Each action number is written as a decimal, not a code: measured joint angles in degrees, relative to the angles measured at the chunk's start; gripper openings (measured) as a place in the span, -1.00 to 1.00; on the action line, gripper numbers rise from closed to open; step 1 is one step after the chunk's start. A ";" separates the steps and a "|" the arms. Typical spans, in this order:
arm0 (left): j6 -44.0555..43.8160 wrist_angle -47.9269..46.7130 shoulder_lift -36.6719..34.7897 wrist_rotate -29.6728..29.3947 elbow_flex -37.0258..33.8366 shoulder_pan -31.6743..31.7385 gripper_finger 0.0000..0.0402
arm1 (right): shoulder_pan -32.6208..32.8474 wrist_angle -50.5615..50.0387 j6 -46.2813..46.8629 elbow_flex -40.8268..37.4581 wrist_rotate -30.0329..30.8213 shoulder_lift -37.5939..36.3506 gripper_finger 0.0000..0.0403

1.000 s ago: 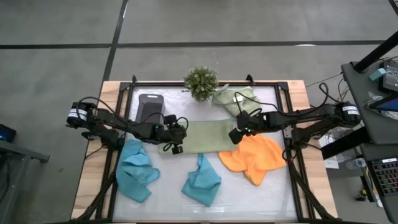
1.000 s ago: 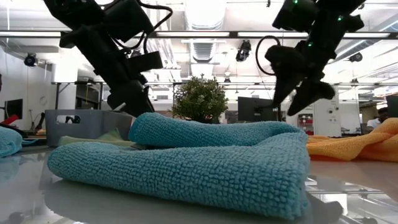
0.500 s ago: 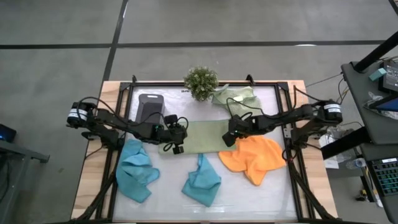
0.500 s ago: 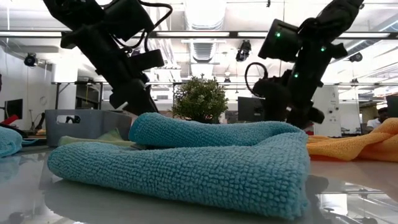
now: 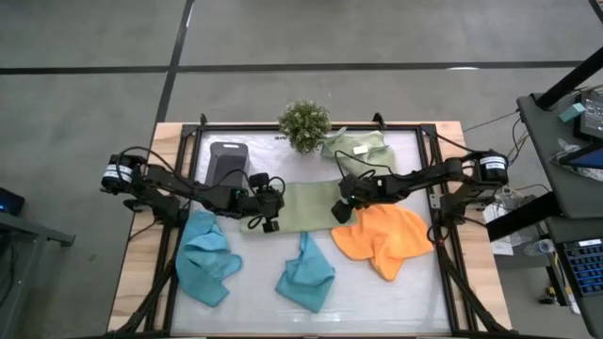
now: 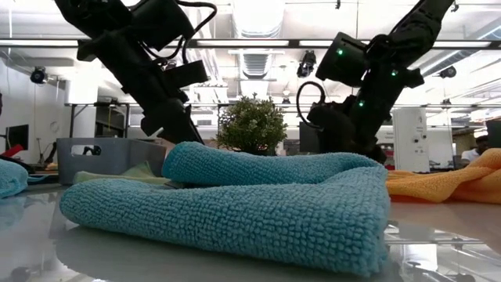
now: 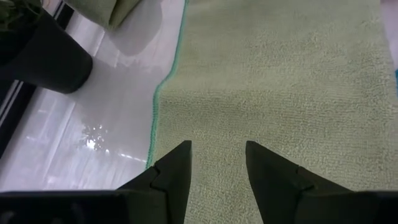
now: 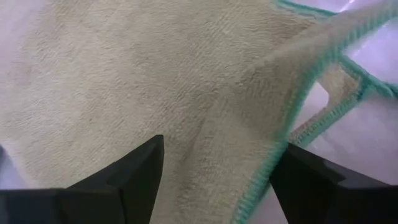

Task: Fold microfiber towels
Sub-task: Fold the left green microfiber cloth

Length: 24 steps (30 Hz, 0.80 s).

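A pale sage-green towel (image 5: 303,205) lies as a flat folded strip in the middle of the table. My left gripper (image 5: 273,213) (image 7: 217,148) is at its left end, open, with flat cloth showing between the fingers. My right gripper (image 5: 340,209) (image 8: 217,149) hangs low over its right end, wide open, its fingers on either side of a raised fold with a teal hem (image 8: 283,118). A second sage towel (image 5: 358,149) lies crumpled at the far edge. An orange towel (image 5: 382,237) and two teal towels (image 5: 209,256) (image 5: 306,273) lie near the front. My left gripper's fingertips (image 7: 177,163) are at the sage towel's left end (image 7: 217,112), slanting down from the table's left; I cannot tell whether they touch the cloth. My right gripper slants down from the right over the towel's right end (image 8: 205,93); whether it touches does not show.
A small bushy plant (image 5: 304,122) stands at the far edge, and a dark grey tray (image 5: 227,162) lies to its left. In the low view, a teal towel (image 6: 235,204) in front hides both grippers' fingertips. The table's raised frame (image 5: 435,160) runs along both sides.
My right gripper has come down and moved toward the table's left, from beside the orange towel to the right end of the sage towel, tipping a little further from straight down. My left gripper and all the towels have stayed where they were.
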 joint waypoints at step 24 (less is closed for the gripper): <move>-0.02 -4.75 -4.40 -1.80 -0.11 0.00 -0.32 | 0.05 0.15 -0.37 -0.11 -0.65 -3.18 -0.94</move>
